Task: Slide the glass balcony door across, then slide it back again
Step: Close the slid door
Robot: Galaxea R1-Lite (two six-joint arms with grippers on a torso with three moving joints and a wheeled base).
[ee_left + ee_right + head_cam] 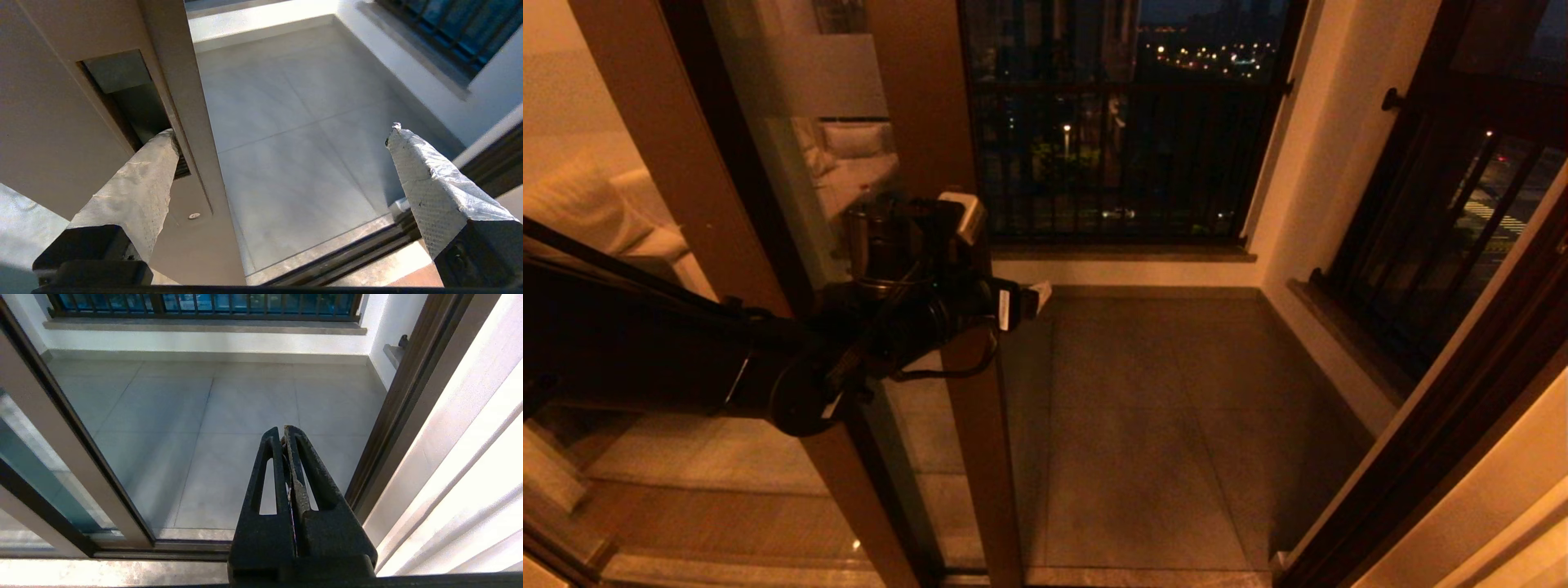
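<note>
The glass balcony door (849, 180) stands at the left, with a frosted band (825, 77) and a brown stile (980, 457). My left gripper (1013, 304) is open at that stile. In the left wrist view the left gripper (282, 130) straddles the stile's edge. One taped finger (143, 175) reaches into the recessed handle slot (122, 81), and the other finger (425, 179) hangs free over the balcony floor. My right gripper (282, 430) is shut on nothing, held low before the doorway and out of the head view. The door's stile (49, 428) also shows in the right wrist view.
A wide opening lies between the stile and the dark right jamb (1445, 425). Beyond it are the tiled balcony floor (1160, 425) and black-barred railing windows (1111, 147). The floor track (192, 547) runs along the threshold.
</note>
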